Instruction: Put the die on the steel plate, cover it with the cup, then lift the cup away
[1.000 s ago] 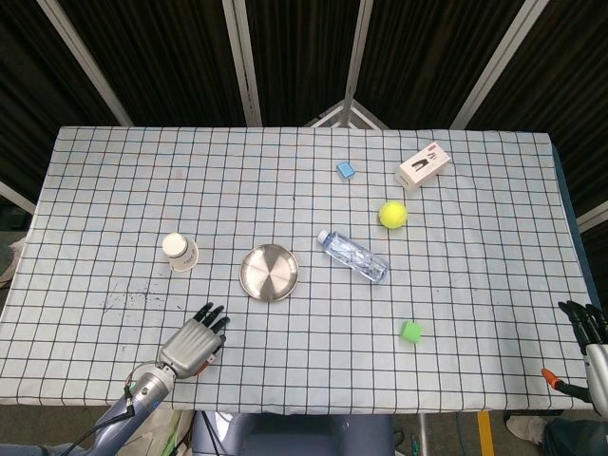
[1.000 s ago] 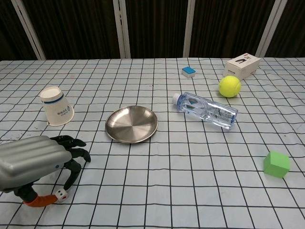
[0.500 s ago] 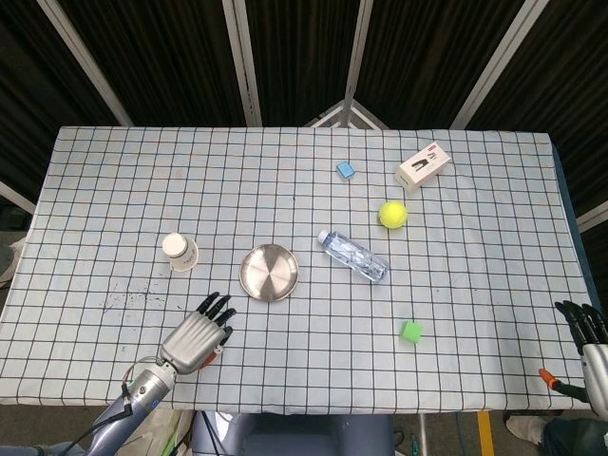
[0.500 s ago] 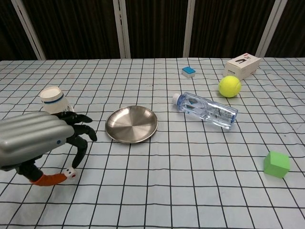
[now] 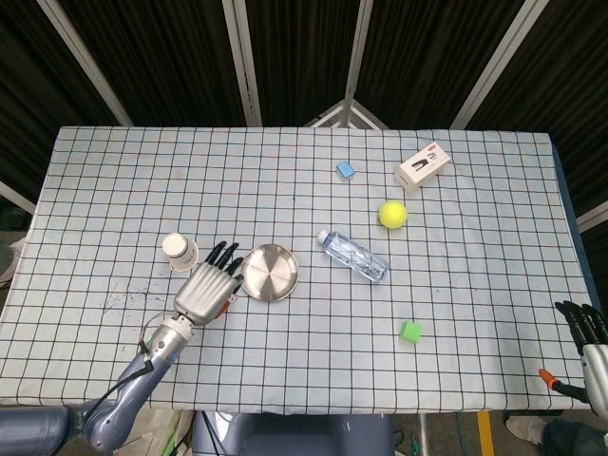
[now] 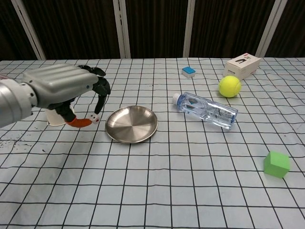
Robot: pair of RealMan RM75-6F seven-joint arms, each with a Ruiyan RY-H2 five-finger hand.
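My left hand (image 5: 207, 287) (image 6: 64, 88) hovers above the cloth just left of the steel plate (image 5: 269, 273) (image 6: 131, 124). It pinches a small white die (image 6: 96, 118) between its orange-tipped thumb and a finger, close to the plate's left rim. The hand partly hides the die in the head view. The white paper cup (image 5: 179, 251) stands upside down to the left of the plate; in the chest view the hand covers most of the cup (image 6: 55, 119). My right hand (image 5: 583, 324) hovers at the table's lower right corner, fingers apart, holding nothing.
A clear plastic bottle (image 5: 353, 256) (image 6: 206, 110) lies right of the plate. Beyond it are a tennis ball (image 5: 392, 214) (image 6: 229, 86), a white box (image 5: 423, 165) (image 6: 242, 65) and a blue block (image 5: 347, 170) (image 6: 188, 71). A green cube (image 5: 410, 331) (image 6: 276, 164) sits front right.
My left hand has risen from near the front edge with the die and travelled forward to the plate's left rim, passing in front of the cup. The right hand stayed put.
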